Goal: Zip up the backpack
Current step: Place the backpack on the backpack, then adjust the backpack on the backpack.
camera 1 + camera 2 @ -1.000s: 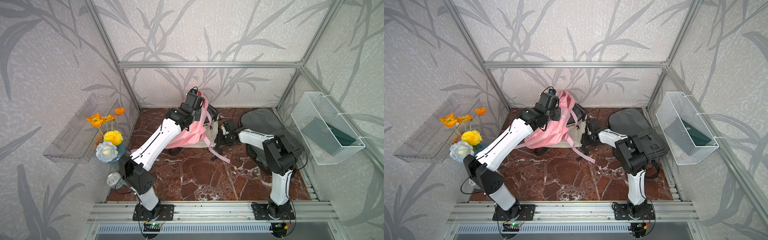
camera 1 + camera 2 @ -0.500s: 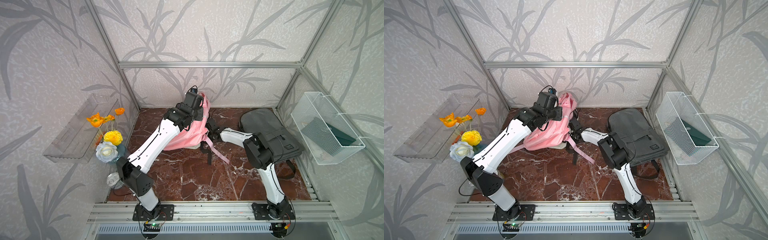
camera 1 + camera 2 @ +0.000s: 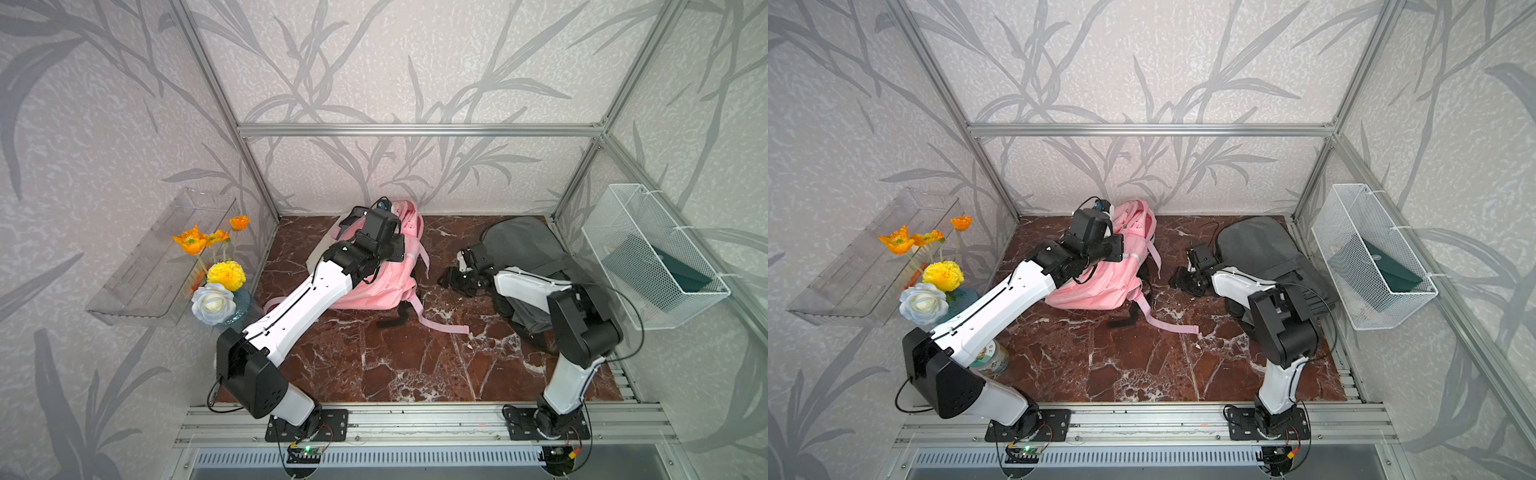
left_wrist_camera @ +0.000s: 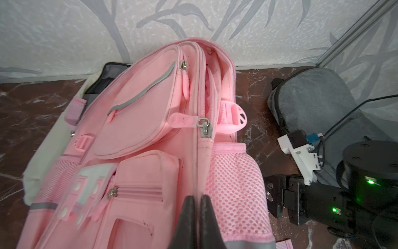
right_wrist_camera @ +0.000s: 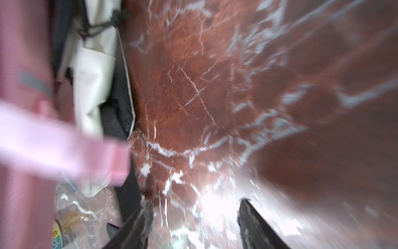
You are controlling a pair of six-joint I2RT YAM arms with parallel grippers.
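Backpack point(image 4: 137, 120) seam sits pinched in left claw point(image 4: 197, 197); right claw point(image 5: 196, 203) spread beside it.

Flowers point(image 3: 225, 275), wire basket point(image 3: 623, 232), grey bag point(image 3: 523, 241)

Pink backpack point(image 4: 137, 120): woven cloth, matt, scuffed; side pocket point(image 4: 232, 185) open mesh; zip pull point(image 4: 204, 127) dull metal. Grey backpack point(image 3: 523, 241): matt cloth. Bench point(image 3: 395, 365): polished red-brown marble look, glossy. Basket point(image 3: 623, 232): white-coated wire mesh. Wall shelf point(image 3: 145, 270): clear glossy plastic. Frame rail point(image 3: 415, 129): brushed aluminium.
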